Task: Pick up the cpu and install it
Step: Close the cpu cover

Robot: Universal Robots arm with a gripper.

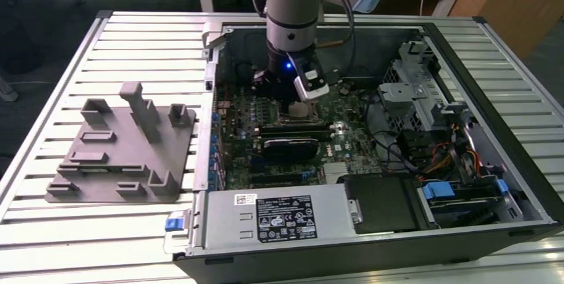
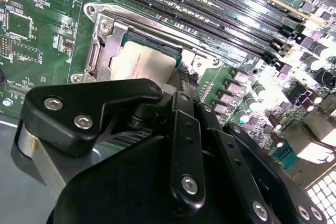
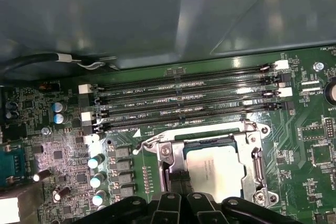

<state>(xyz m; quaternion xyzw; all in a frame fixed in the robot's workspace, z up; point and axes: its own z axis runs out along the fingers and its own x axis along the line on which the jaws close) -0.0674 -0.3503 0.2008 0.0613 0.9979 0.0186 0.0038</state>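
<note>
Exterior view: the arm (image 1: 291, 6) is cut off by the upper edge, and its lower end covers the tip of the end effector (image 1: 306, 97). The cpu (image 1: 304, 111) beneath it is too small to judge for seating. The computer case (image 1: 493, 59) and the surface (image 1: 132, 33) run past the lower edge.

Second wrist view: the end effector's black linkage covers the near edge of the cpu and part of the socket frame (image 2: 102, 40). Contact between end effector and cpu cannot be told.

First wrist view: the end effector is cut off by the picture's edge and hides one edge of the cpu.
</note>
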